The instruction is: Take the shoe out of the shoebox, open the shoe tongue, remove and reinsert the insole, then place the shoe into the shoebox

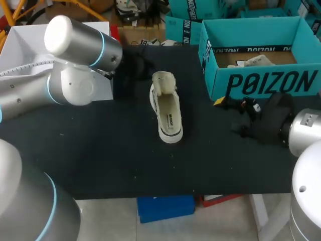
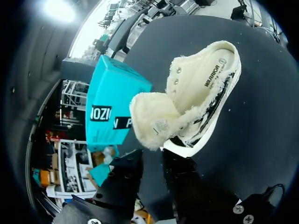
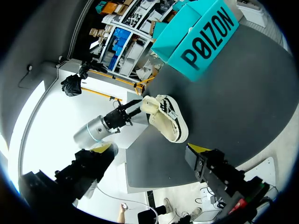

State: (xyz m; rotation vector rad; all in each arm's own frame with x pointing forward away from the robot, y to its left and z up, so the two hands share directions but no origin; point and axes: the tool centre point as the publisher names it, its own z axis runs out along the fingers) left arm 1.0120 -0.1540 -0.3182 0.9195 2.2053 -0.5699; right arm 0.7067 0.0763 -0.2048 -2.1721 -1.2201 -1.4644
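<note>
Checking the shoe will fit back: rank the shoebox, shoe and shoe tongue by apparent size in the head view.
1. shoebox, clearly largest.
2. shoe.
3. shoe tongue, smallest.
All sit on one table, so nearness barely skews this.

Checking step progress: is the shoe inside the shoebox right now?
No, the shoe lies on the black table, outside the shoebox and beside it.

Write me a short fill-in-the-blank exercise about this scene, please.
The shoe stands ___ the shoebox.
Its tongue lies just ahead of the ___ arm's claw.
The right claw is ___, holding nothing.
Missing words: outside, left, open.
</note>
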